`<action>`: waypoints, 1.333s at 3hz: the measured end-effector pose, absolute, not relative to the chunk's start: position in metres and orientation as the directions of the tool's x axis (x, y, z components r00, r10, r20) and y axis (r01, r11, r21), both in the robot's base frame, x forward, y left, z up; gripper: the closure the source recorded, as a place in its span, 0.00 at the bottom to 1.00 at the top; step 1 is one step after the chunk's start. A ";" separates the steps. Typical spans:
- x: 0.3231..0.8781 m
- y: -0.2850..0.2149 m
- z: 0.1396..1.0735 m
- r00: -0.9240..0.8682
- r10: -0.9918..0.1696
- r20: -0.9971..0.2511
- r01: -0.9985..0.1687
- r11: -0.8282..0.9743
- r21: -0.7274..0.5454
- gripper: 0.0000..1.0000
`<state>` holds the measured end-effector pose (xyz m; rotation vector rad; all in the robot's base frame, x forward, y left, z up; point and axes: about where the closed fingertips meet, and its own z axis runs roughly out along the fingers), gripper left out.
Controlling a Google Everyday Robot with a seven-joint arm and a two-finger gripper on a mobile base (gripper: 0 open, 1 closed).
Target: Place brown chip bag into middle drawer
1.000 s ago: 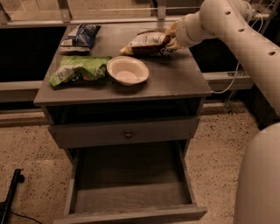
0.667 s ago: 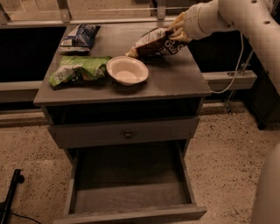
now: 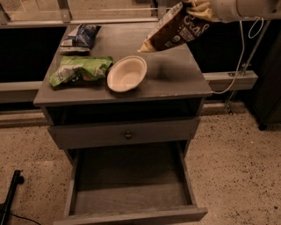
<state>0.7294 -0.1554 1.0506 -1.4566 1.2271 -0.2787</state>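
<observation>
- Grey wood makes up the cabinet (image 3: 175,74), whose flat top carries three loose things on its left and middle parts.
- Below it, the middle drawer (image 3: 131,197) is seen pulled well out toward the camera. Its floor is bare and nothing lies in it. The closed drawer front (image 3: 88,134) with the small round knob (image 3: 127,135) sits directly above and is not the target.
- The white arm (image 3: 246,8) is extended in from the upper right, above the back right part of the cabinet top.
- The brown chip bag (image 3: 175,28) is held in the air at a tilt. Its lower cream end hangs above the top, just behind the bowl (image 3: 127,73), and nothing below is touched by it.
- The green bag (image 3: 79,70) lies just left of the bowl, and the blue-and-white bag (image 3: 80,36) lies behind it near the back left corner. Neither is involved.
- The gripper (image 3: 198,6) is clamped on the bag's upper end at the top edge of the view, and nothing else is held.
- The carrying step is judged to be in hand: the bag is off the top but not yet over the drawer. For the next move, the bag would need to be brought forward past the cabinet's front edge and lowered between the drawer walls. The hanging end should be kept clear of the bowl and the front edge. Release is best made only once the bag is low inside.
</observation>
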 end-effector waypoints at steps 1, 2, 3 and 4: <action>0.693 -0.181 1.072 0.390 -0.804 -0.450 -0.479 0.241 -0.844 1.00; 0.647 -0.202 1.056 0.305 -0.834 -0.460 -0.483 0.281 -0.829 1.00; 0.589 -0.195 1.037 0.271 -0.866 -0.421 -0.463 0.266 -0.846 1.00; 0.549 -0.185 1.018 0.268 -0.881 -0.389 -0.475 0.231 -0.849 1.00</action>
